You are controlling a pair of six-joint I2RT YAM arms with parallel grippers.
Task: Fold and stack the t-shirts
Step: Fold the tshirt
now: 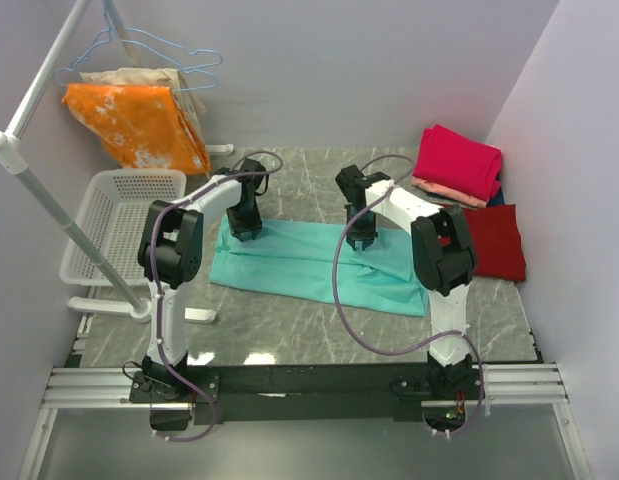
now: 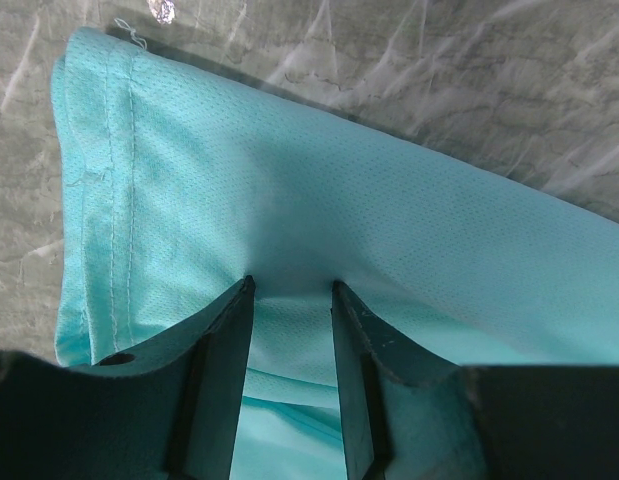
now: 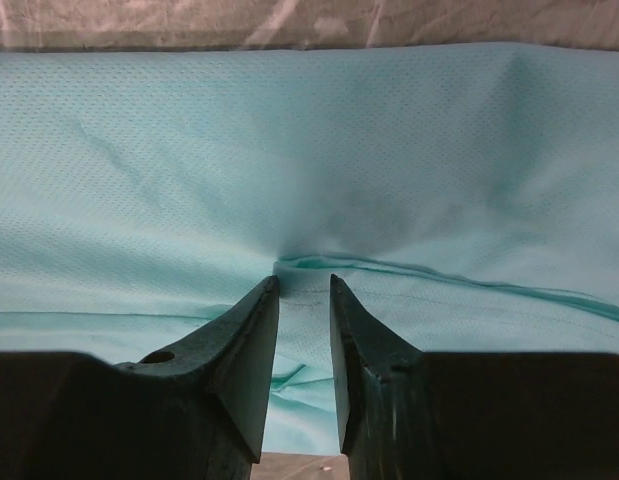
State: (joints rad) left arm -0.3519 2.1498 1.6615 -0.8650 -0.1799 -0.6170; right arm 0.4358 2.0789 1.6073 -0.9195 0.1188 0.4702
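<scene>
The teal t-shirt (image 1: pixel 309 268) lies as a wide folded band across the middle of the marble table (image 1: pixel 289 330). My left gripper (image 1: pixel 247 232) is down on its far left edge, and in the left wrist view (image 2: pixel 292 285) the jaws stand narrowly apart with teal cloth (image 2: pixel 319 190) loose between the tips. My right gripper (image 1: pixel 361 243) is on its far edge further right, jaws close together on a fold (image 3: pixel 303 280) of the shirt (image 3: pixel 289 150). A folded magenta-pink shirt (image 1: pixel 457 160) rests on a salmon one (image 1: pixel 441 190) at the back right. A dark red shirt (image 1: pixel 495 240) lies beside them.
A white plastic basket (image 1: pixel 119 215) stands at the left edge of the table. An orange white-blotched cloth (image 1: pixel 139 125) and a beige cloth (image 1: pixel 184 85) hang from a rack with blue hangers (image 1: pixel 179 50) at the back left. Walls close in on the right and back.
</scene>
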